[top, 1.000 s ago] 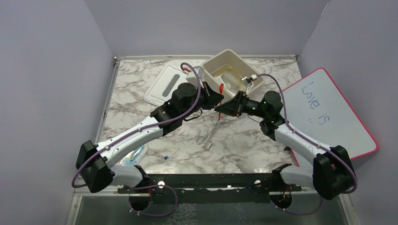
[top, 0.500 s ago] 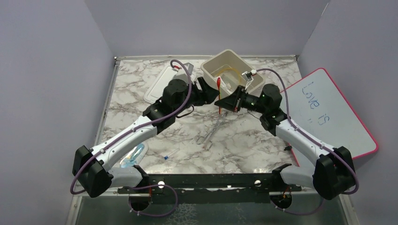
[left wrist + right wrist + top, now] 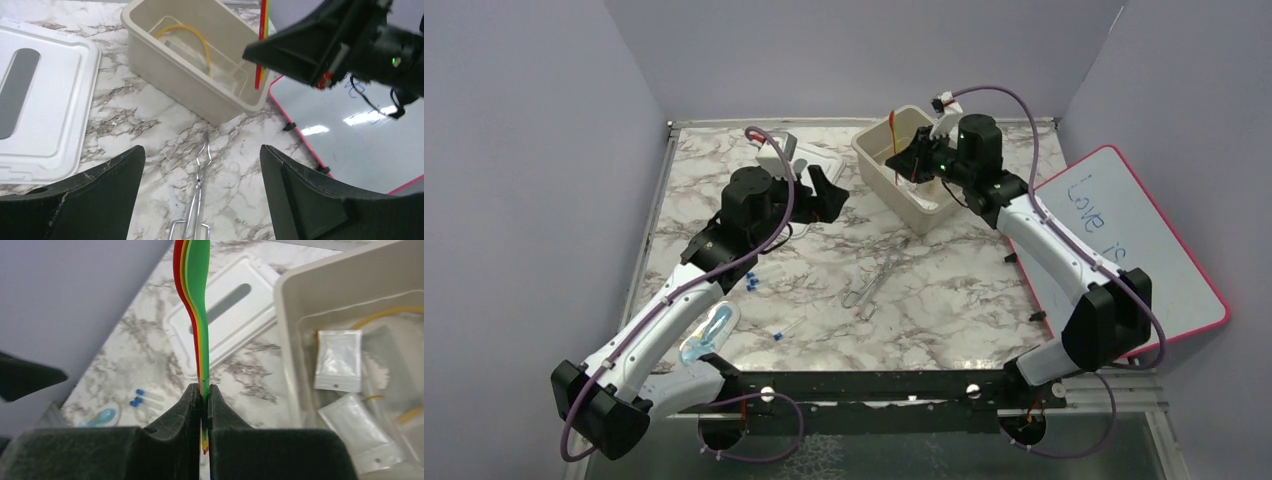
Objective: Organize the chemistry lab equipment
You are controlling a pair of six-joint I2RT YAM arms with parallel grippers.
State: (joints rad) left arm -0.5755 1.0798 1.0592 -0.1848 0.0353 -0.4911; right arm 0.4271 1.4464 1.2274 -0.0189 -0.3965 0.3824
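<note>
Right gripper (image 3: 205, 389) pinched thin stacked spatulas (image 3: 197, 290), glossy curved plastic, green-yellow-red, over smooth beige bin (image 3: 170, 82); left gripper (image 3: 200, 155) gaped wide, empty.

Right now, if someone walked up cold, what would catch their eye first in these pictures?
The right gripper pinches a stack of red, yellow and green strips upright over the beige bin at the back. Inside it lie amber tubing and clear packets. The left gripper hangs open near metal tongs on the marble table, and a pink-edged whiteboard lies at its right edge.
</note>
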